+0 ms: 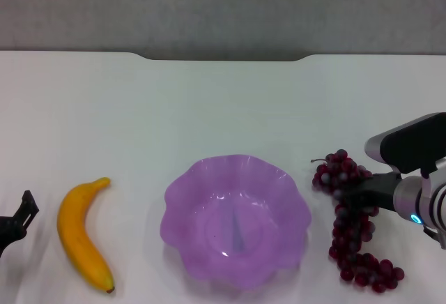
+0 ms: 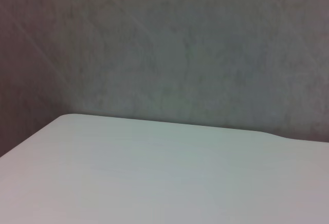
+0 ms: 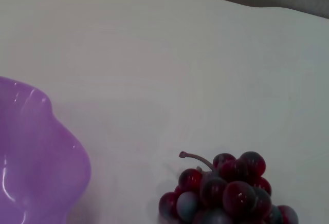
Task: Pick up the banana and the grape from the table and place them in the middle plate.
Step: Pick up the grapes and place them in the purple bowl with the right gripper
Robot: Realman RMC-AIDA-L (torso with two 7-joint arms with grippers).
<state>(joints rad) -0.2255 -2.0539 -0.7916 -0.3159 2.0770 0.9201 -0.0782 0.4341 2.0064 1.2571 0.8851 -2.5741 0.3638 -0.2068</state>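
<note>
At the far left of the head view the left gripper (image 1: 21, 217) sits low at the table (image 1: 223, 102) edge; only a dark tip shows, so whether its claw is apart or together cannot be told. The banana (image 1: 82, 233) lies just to its right, untouched, dark tip toward the robot.

Further right, between the two claws, stands the middle plate (image 1: 235, 215), empty.

Just right of the plate, the grape (image 1: 354, 222) bunch rests on the table, its stem end farthest from the robot. The right gripper (image 1: 355, 196) reaches in from the right and lies over the bunch's middle; its fingers are buried against the dark grapes, so open or clamped cannot be told. The right wrist view shows the stem end just ahead of it.

This looks like the grasp on the grape. A good hold would close across the thick middle, not the stem, then lift straight before swinging left, clearing the scalloped rim.
</note>
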